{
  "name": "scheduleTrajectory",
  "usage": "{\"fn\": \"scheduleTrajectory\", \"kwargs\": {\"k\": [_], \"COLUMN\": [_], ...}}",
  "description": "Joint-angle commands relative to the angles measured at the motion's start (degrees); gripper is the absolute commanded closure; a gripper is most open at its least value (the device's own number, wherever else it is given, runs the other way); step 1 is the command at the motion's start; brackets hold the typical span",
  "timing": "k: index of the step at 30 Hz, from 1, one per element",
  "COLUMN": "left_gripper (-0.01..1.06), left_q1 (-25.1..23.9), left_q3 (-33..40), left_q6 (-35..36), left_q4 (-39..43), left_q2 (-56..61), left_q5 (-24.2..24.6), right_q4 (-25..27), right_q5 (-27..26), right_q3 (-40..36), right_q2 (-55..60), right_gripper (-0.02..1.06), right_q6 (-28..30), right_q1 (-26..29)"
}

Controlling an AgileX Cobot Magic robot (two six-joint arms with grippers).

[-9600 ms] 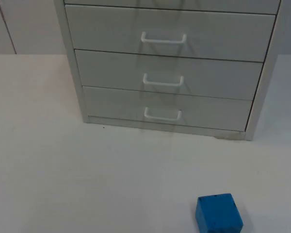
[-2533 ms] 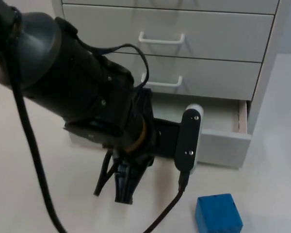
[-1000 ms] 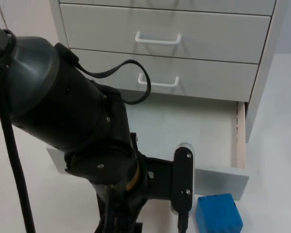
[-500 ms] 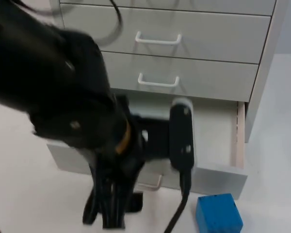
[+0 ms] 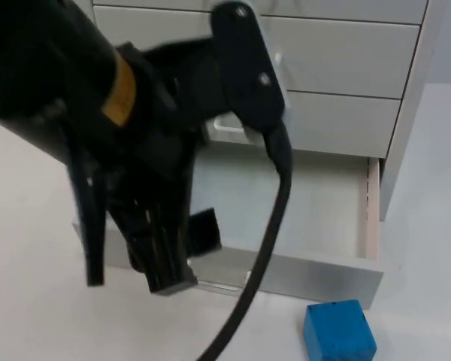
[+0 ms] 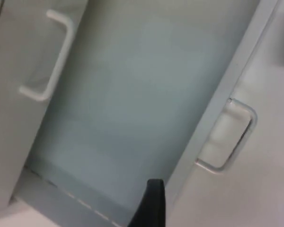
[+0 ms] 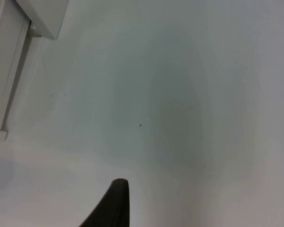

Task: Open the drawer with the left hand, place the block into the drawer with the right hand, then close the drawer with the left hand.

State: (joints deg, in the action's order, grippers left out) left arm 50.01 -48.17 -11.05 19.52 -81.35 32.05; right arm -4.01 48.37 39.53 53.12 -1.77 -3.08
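Observation:
The cabinet's bottom drawer (image 5: 301, 199) stands pulled out, and its inside is bare. Its white handle (image 6: 229, 137) is free, with nothing holding it. My left gripper (image 5: 177, 259) hangs open just above the left part of the drawer's front panel (image 5: 316, 277), and the left arm covers much of the cabinet's left side. The blue block (image 5: 339, 332) rests on the table just in front of the drawer's right end. My right gripper (image 7: 117, 203) waits above bare table off to the cabinet's right, away from the block.
The grey cabinet (image 5: 346, 53) stands at the back with its upper drawers closed; the middle drawer's handle (image 6: 47, 61) is near my left gripper. A corner of the cabinet (image 7: 42, 16) shows in the right wrist view. White table (image 5: 421, 248) spreads around the block.
My left gripper has moved down and across to above the drawer's front panel, off the handle. The drawer has been pulled out and the block has not moved.

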Motion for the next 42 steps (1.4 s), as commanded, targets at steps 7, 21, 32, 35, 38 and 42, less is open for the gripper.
{"fn": "scheduleTrajectory", "kwargs": {"k": [7, 21, 32, 35, 38, 42], "left_gripper": [0.27, 0.00, 0.00, 0.00, 0.00, 0.00], "left_q1": [-2.28, -12.33, -25.02, -28.81, -31.27, -33.79], "left_q3": [-0.13, -0.13, -0.13, -0.13, -0.13, -0.13], "left_q6": [11.05, 16.46, 17.52, 18.81, 20.00, 20.89], "left_q4": [-3.94, -8.99, -10.39, -10.39, -10.51, -10.51], "left_q2": [4.42, 9.22, 21.12, 25.82, 28.55, 33.65], "left_q5": [3.68, 8.77, 12.46, 15.25, 16.90, 19.51], "right_q4": [0.24, 0.71, 1.18, 1.18, 1.18, 1.18], "right_q5": [-0.18, -0.18, -0.18, -0.18, -0.18, -0.18], "right_q3": [0.34, 0.34, 0.34, 0.34, 0.34, 0.34], "right_q2": [-0.11, -0.11, -0.11, -0.11, -0.11, -0.11], "right_gripper": [-0.01, -0.01, -0.01, -0.01, -0.01, -0.01], "right_q6": [-0.14, -0.14, -0.14, -0.14, -0.14, -0.14], "right_q1": [0.00, 0.00, 0.00, 0.00, 0.00, 0.00]}}
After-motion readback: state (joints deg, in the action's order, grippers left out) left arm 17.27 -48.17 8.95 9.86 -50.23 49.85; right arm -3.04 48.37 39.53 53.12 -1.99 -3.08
